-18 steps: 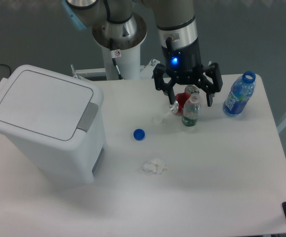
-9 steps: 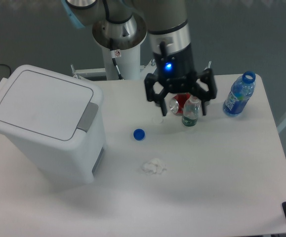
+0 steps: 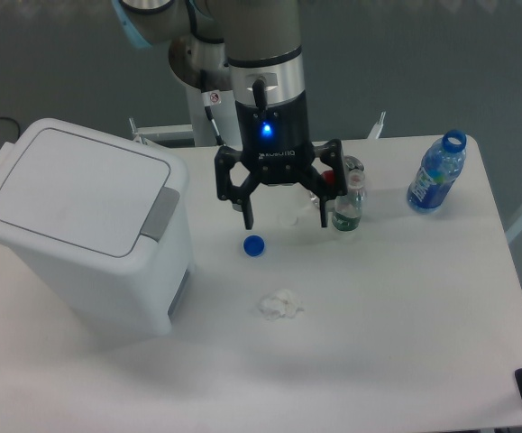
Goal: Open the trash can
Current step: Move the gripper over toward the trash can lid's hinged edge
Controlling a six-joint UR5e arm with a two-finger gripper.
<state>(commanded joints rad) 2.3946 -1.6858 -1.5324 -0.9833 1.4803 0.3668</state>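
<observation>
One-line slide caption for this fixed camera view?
Open gripper hovers mid-table, right of the closed trash can, above a blue cap.

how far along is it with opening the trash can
Nothing is done yet: the trash can has its lid flat and shut. In hand: the tool, open and empty, hangs above the table right of the can. Left: reach the grey tab and press it.

The arm is grey with a silver ring and a light blue joint cap. The black gripper carries a blue light.
</observation>
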